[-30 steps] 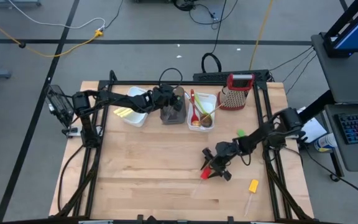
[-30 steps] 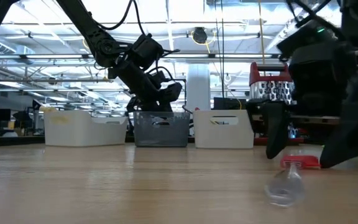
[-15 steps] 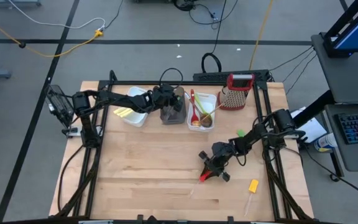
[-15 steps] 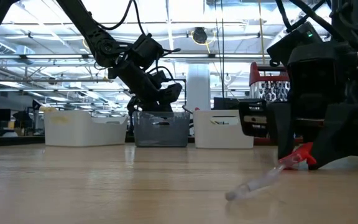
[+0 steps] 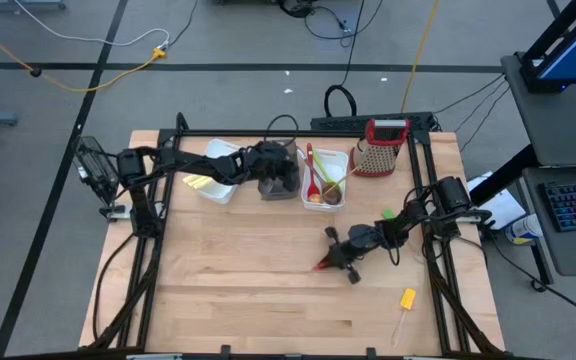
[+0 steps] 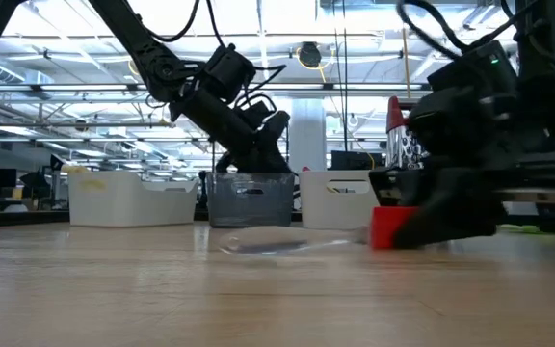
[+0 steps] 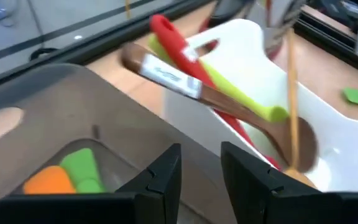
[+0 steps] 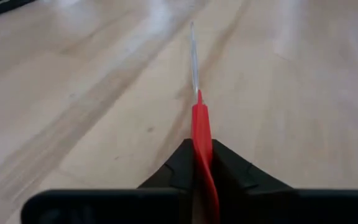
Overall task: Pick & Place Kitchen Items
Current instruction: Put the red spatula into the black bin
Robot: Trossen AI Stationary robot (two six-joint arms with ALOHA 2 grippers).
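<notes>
I see the small red-headed spatula with a clear handle (image 8: 202,134) pinched by its red head between my right gripper (image 8: 202,163) fingers, which are closed onto it; its clear handle points away from the gripper, over the wooden table (image 5: 238,270). In the overhead view that gripper (image 5: 340,258) sits right of the table's middle, with the red head (image 5: 325,265) showing at its tip. From table height, the spatula (image 6: 389,227) lies nearly level just above the board.

A yellow-headed spatula (image 5: 406,300) lies on the table toward the near right corner, well apart, and a green utensil head (image 5: 387,214) lies near the right arm.

At the far side stand three tubs in a row: white (image 5: 213,160), grey (image 5: 280,187), and white (image 5: 329,160). My left gripper (image 7: 197,177) hovers over the grey tub, fingers slightly apart and holding nothing; orange and green spatula heads (image 7: 70,174) lie inside. The neighbouring white tub holds red, green and wooden spoons (image 7: 229,102). A red-topped metal grater (image 5: 378,148) stands beside it.
</notes>
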